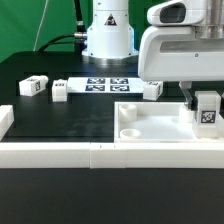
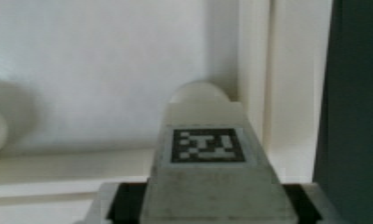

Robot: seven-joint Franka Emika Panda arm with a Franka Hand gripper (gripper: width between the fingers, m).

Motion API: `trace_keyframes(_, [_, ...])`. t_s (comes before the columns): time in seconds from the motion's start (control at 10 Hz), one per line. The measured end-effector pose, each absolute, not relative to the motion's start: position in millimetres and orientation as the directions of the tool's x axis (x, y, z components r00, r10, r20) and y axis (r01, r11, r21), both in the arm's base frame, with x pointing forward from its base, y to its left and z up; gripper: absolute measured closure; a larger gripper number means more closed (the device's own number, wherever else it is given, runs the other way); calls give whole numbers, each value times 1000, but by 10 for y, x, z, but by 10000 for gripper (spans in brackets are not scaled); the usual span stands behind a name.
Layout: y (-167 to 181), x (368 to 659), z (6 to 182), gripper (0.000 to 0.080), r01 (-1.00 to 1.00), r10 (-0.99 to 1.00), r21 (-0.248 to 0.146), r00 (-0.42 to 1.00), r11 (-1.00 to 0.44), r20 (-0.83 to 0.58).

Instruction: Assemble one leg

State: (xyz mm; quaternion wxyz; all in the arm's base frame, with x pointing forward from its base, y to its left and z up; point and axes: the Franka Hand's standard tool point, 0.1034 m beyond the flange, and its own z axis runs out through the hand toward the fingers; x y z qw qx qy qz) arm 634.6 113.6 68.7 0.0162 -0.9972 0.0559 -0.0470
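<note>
My gripper (image 1: 205, 106) is shut on a leg (image 1: 208, 113), a small white cuboid peg with a black-and-white tag. It holds the leg upright over the right end of the large flat white square piece (image 1: 150, 128), close to the raised rim. In the wrist view the leg (image 2: 209, 140) fills the middle between the dark finger pads (image 2: 130, 200), its tip by the piece's rim (image 2: 254, 60). I cannot tell whether the tip touches the piece. Three more legs lie on the black table: two on the exterior view's left (image 1: 34, 86) (image 1: 60, 91), one just right of the marker board.
The marker board (image 1: 105, 84) lies flat at the back, in front of the robot base (image 1: 106, 35). A low white wall (image 1: 55, 153) runs along the front edge and turns up the exterior view's left side (image 1: 5, 120).
</note>
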Motion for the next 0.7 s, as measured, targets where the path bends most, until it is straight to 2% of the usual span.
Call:
trace_keyframes(0.2, [1157, 6341, 689, 508, -371, -377, -77, 922, -926, 92])
trace_keyframes(0.4, [1162, 6333, 691, 508, -547, -556, -106, 827, -830, 81])
trace_keyframes(0.7, [1175, 6319, 687, 508, -834, -844, -141, 535, -533, 26])
